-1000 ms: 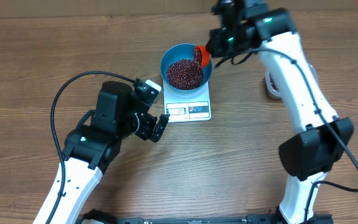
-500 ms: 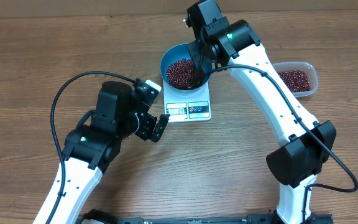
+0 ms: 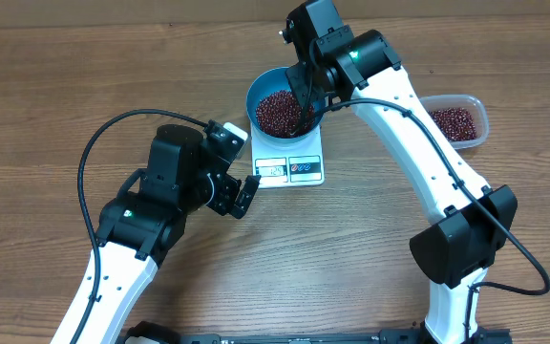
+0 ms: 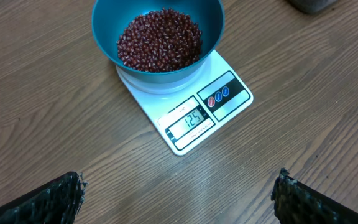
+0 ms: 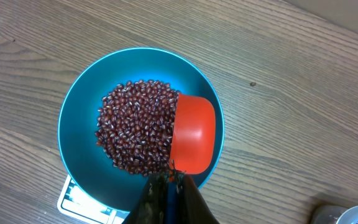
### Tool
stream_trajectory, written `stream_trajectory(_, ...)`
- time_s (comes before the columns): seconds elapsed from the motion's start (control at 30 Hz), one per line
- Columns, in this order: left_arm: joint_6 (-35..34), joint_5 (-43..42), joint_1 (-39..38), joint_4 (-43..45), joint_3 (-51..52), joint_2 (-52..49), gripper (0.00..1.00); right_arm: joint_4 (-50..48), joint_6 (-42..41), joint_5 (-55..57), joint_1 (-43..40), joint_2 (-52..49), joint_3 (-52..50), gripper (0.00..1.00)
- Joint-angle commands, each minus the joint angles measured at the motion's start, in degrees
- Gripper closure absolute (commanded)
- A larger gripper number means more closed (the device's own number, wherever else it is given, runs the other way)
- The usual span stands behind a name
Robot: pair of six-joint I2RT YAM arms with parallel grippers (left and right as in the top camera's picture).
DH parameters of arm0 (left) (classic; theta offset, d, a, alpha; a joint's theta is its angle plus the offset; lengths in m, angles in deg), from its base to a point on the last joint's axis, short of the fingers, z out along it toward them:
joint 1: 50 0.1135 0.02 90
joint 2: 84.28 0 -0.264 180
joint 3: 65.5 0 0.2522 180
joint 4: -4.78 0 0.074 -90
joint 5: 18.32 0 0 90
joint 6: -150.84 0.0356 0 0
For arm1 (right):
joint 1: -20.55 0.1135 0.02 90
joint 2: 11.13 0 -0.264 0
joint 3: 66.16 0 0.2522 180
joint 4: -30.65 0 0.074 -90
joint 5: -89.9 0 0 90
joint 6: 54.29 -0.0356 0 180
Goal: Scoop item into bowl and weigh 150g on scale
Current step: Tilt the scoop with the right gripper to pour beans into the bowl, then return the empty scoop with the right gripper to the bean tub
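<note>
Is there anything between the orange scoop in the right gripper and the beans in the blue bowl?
Nothing visible. The right gripper holds the orange scoop directly over the beans, inside the blue bowl.

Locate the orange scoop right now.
Right wrist view: the orange scoop is clamped in the right gripper, tipped over the beans near the blue bowl's right-hand rim. Overhead, the right arm mostly hides it.

One bowl [image 4: 107,31], scale [image 4: 188,102], scoop [image 5: 193,134], apparently one tub [image 3: 480,106]
</note>
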Motion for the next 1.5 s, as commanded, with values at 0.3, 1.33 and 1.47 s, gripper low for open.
stream_trajectory(0.3,-0.55,0.37,-0.11,0.04,-1.29,0.11,0.01,1.31,1.36,-2.71,-1.53,5.46,1.88,0.96)
stream_trajectory(1.33,-0.55,0.37,-0.11,0.04,-1.29,0.11,0.00,12.11,-3.48,-2.47,-34.23,14.08,-7.21,0.96)
stream_trajectory(1.47,-0.55,0.37,-0.11,0.04,-1.29,0.11,0.00,8.94,-3.48,1.66,-34.23,14.01,-11.87,0.96)
